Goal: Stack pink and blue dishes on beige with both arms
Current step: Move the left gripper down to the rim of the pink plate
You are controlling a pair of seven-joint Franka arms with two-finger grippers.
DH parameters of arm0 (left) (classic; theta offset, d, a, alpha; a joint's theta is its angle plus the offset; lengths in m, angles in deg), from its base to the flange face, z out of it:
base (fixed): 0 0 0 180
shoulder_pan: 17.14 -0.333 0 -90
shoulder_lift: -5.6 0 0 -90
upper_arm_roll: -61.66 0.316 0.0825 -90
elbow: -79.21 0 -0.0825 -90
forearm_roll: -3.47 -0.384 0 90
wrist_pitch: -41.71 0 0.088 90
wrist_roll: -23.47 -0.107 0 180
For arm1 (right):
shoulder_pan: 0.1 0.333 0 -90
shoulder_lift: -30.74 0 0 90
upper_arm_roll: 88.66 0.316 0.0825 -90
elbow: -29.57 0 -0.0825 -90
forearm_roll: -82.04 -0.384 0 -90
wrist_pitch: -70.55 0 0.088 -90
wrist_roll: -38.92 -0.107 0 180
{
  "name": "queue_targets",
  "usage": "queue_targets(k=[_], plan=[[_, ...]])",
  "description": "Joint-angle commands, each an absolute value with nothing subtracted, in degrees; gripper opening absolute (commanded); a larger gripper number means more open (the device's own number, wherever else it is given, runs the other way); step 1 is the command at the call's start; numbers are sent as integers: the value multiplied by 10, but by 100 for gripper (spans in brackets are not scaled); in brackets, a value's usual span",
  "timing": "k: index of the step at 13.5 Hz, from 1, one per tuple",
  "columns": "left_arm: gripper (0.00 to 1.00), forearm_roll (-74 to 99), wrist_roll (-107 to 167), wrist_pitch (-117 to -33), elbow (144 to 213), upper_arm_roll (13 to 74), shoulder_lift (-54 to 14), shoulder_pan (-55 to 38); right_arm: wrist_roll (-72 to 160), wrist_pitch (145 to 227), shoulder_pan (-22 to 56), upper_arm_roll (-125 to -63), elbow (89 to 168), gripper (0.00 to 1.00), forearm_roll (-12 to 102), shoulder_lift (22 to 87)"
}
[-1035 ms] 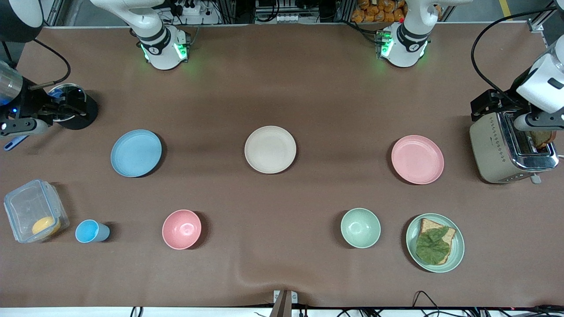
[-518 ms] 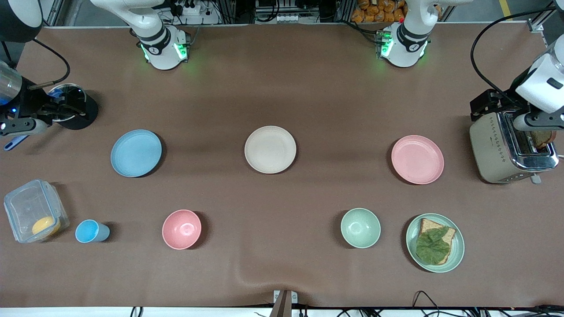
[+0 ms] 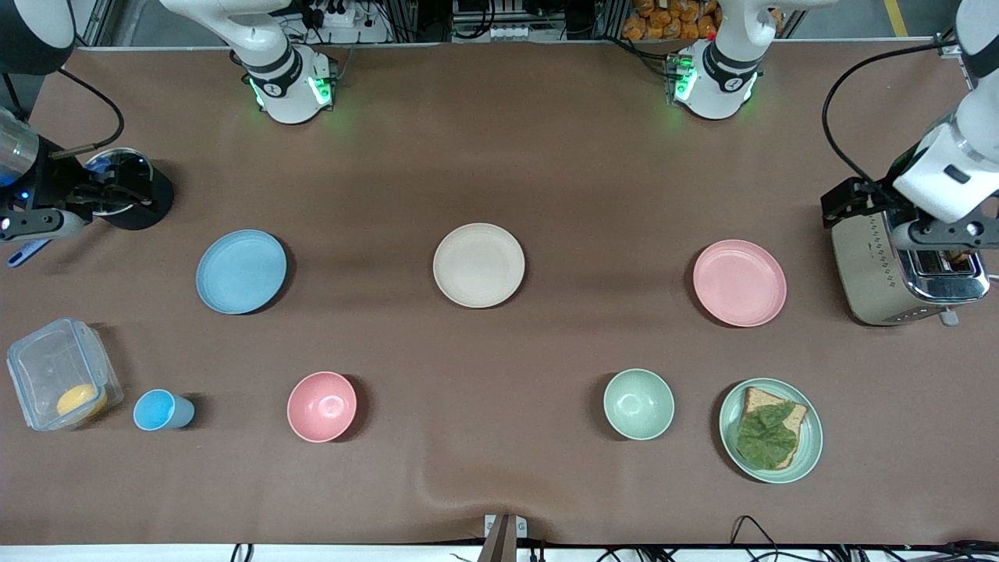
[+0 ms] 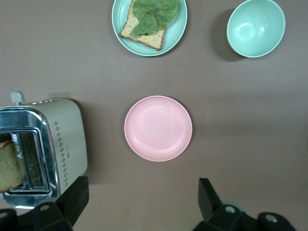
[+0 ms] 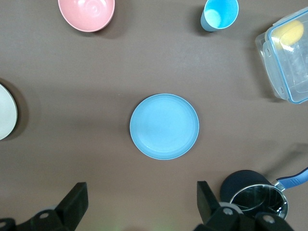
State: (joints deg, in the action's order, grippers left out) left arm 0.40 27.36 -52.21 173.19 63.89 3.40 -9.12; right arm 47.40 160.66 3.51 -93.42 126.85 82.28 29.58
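Matte, light, stiff plates: pinch pink plate [image 3: 739, 282] and blue plate [image 3: 241, 271] by their rims; left gripper [image 4: 139, 204] and right gripper [image 5: 139, 204] hover spread, empty.

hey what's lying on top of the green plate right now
A slice of brown bread lies on the green plate, with a leafy green across it. The leaf covers most of the slice, so what is under it cannot be seen.
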Motion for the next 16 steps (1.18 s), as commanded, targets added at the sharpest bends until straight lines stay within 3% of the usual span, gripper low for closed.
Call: queue_targets(k=[1,9,16], plan=[[100,13,260,-585,1799,639,41,-104,472,1599,42,-938,1264,100,822,292],[100,5,259,-779,1971,639,8,-134,472,1599,42,-938,1264,100,822,292],[100,5,233,-882,2013,640,-82,-162,472,1599,41,-938,1264,100,822,292]])
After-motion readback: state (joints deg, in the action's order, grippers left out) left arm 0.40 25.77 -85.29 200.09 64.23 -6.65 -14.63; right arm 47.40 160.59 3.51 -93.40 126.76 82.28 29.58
